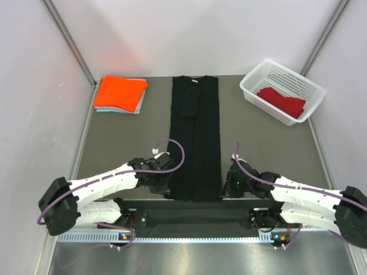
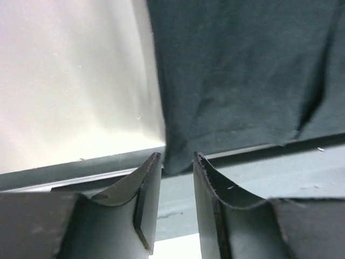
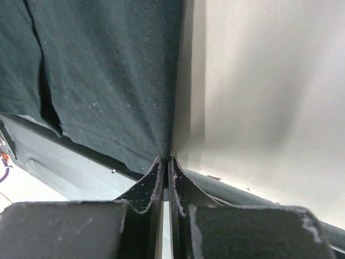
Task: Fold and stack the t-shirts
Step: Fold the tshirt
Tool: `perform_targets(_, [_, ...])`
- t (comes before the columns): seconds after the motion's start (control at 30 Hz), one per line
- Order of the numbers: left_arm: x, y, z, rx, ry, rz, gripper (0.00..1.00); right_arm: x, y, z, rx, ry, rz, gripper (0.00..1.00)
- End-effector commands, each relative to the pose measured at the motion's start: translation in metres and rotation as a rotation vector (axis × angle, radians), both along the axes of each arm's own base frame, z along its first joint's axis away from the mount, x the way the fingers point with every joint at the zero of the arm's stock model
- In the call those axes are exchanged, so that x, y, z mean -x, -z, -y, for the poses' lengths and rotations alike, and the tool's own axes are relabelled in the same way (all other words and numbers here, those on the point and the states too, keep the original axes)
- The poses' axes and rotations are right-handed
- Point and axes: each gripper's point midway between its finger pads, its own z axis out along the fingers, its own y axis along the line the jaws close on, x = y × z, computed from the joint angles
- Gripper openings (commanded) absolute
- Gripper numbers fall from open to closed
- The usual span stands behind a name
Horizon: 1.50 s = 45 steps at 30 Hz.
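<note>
Black tee: lies mid-surface, folded into a long narrow strip. Collar at the far end, hem at the near edge between the two arms. A sleeve is folded in on the upper part. Hem reaches the near lip of the surface and droops just over it.

Left wrist view: the tee fills the upper right, with soft creases near the hem. Its near-left corner hangs down at the tips of the left pincer. Jaws stand partly apart with a clear gap. The corner sits at the mouth of that gap and is not clamped.

Right wrist view: the tee fills the upper left, pale surface to the right. The right pincer is closed, fingers pressed together. The cloth's near-right edge runs straight down into the tips and looks pinched there.

Top view: left pincer at the tee's near-left corner, right pincer at the near-right corner. Both are low, at the surface edge, arms angled inward.

Orange tee: folded square, far left of the surface, well apart from the black one. It sits on top of the teal tee, which shows only as a thin margin along the near and right sides.

Red tee: bunched inside the white mesh basket, at the far right corner.
</note>
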Motion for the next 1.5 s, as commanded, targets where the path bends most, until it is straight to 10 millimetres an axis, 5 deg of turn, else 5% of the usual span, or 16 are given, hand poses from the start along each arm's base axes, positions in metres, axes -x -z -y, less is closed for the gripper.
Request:
perform_targets(0.0, [-0.009, -0.028, 0.012, 0.057, 0.028, 0.057, 0.37, -0.002, -0.007, -0.005, -0.012, -0.007, 0.009, 0.03])
perform_targets(0.2, [-0.02, -0.039, 0.028, 0.138, 0.045, 0.117, 0.41, -0.004, -0.015, -0.005, -0.016, -0.001, 0.021, 0.07])
perform_targets(0.4, [-0.019, -0.056, 0.08, 0.356, 0.15, 0.089, 0.4, -0.006, -0.015, -0.008, -0.017, 0.0, 0.017, 0.07])
perform_targets(0.5, [-0.027, -0.056, 0.09, 0.335, 0.144, 0.086, 0.4, -0.006, -0.013, -0.009, -0.023, -0.001, 0.017, 0.07])
perform_targets(0.7, [-0.035, -0.036, 0.092, 0.159, 0.11, 0.084, 0.4, -0.004, -0.012, -0.011, -0.042, -0.003, 0.016, 0.07])
perform_targets(0.83, [-0.029, -0.027, 0.108, 0.151, 0.14, 0.063, 0.41, -0.004, -0.011, -0.013, -0.054, -0.009, 0.02, 0.08])
perform_targets(1.1, [-0.022, 0.005, 0.109, 0.083, 0.15, 0.013, 0.4, -0.003, -0.014, -0.015, -0.075, -0.015, 0.028, 0.08])
perform_targets(1.23, [-0.021, 0.011, 0.112, 0.086, 0.151, 0.005, 0.19, -0.002, -0.012, -0.014, -0.078, -0.014, 0.029, 0.08])
perform_targets(1.3, [-0.021, 0.008, 0.114, 0.1, 0.149, 0.011, 0.01, -0.002, -0.012, -0.014, -0.081, -0.014, 0.031, 0.08])
perform_targets(1.47, [-0.023, 0.001, 0.117, 0.123, 0.129, 0.031, 0.0, -0.002, -0.012, -0.014, -0.081, -0.011, 0.027, 0.08])
